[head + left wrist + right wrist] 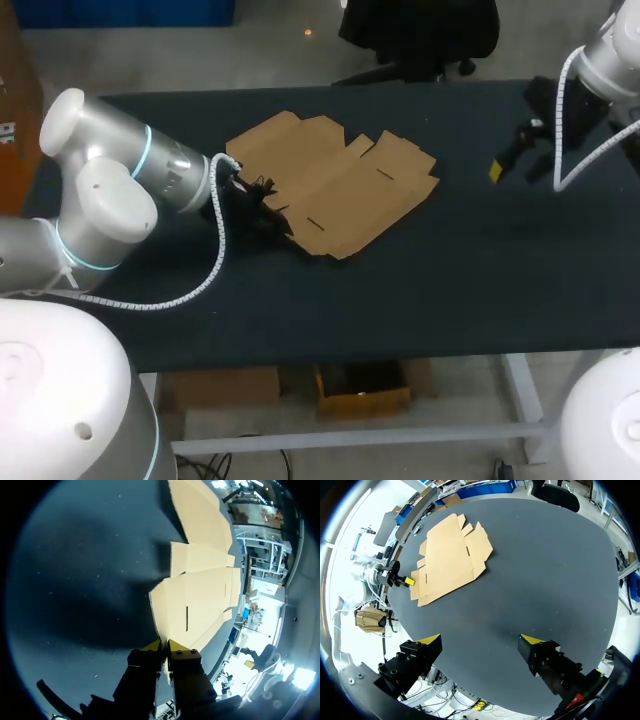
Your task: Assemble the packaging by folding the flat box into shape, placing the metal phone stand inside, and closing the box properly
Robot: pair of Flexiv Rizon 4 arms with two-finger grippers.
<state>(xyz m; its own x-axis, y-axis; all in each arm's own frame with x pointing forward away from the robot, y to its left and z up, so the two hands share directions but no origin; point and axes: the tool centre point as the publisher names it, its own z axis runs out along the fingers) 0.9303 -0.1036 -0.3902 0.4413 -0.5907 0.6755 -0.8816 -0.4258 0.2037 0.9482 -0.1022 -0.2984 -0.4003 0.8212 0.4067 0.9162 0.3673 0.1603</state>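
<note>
A black-topped table (pixel 480 260) carries one flat, unfolded cardboard box (pixel 340 185) lying left of its middle.

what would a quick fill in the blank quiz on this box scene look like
1. The box lies ____ on the table, not yet folded.
2. The left gripper is shut on the box's ____.
3. The right gripper, far from the box, is ____.

Missing words: flat; edge; open.
</note>
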